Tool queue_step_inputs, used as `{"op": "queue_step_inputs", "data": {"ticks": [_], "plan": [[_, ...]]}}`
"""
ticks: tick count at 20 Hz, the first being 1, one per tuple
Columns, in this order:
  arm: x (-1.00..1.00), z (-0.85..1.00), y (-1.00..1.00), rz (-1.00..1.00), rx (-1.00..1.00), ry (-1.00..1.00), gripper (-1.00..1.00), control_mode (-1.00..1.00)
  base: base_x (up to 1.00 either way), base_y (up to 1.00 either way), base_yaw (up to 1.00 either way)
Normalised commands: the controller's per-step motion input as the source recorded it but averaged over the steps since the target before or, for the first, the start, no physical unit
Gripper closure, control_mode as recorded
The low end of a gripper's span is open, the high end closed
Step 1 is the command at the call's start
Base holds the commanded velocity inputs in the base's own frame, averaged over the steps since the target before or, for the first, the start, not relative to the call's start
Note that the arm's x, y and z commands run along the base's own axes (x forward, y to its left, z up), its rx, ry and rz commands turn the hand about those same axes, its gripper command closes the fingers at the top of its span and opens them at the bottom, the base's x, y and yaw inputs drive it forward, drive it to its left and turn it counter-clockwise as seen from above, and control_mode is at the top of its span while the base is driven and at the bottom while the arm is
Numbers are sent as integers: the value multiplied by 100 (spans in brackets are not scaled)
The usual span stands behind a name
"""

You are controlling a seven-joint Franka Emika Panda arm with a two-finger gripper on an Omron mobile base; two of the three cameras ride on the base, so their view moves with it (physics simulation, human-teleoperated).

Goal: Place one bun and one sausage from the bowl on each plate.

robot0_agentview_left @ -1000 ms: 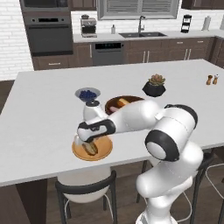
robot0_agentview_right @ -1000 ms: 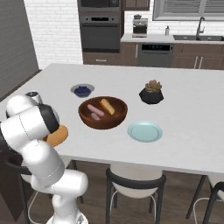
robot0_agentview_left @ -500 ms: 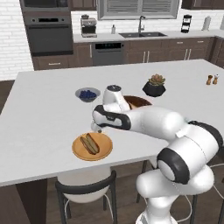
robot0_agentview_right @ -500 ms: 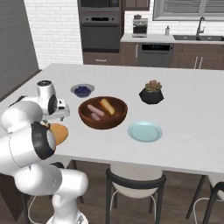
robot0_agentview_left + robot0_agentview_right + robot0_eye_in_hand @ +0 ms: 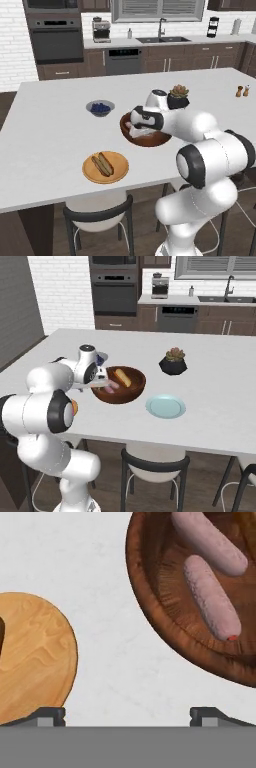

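Base views flank the counter (image 5: 45, 150); hand view looks closely down on it.

White arm reaches forward from base, elbow bent, forearm running level at low height. Wrist turned down, hand pointing straight at surface below. Gripper (image 5: 137, 131) hangs with jaws spread wide, nothing between them. In right base view, gripper (image 5: 100, 384) sits out over counter, by left rim of brown bowl, well away from robot's own shoulder. Hand view: two dark fingertips (image 5: 48, 716) at bottom edge, far apart, gripper (image 5: 127, 717) empty, touching nothing.
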Motion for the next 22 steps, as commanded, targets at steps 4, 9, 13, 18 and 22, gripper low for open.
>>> {"op": "queue_step_inputs", "data": {"ticks": [4,9,13,18,22], "plan": [[100,0,-100,-5,4,13,-100,-100,0,0,0],[70,-13,-45,-14,-7,9,-100,-100,0,0,0],[10,-41,18,-21,-19,3,-100,-100,0,0,0],[-14,-38,29,-13,-12,-3,-100,-100,0,0,0],[17,-5,3,-1,1,1,-100,-100,0,0,0]]}}
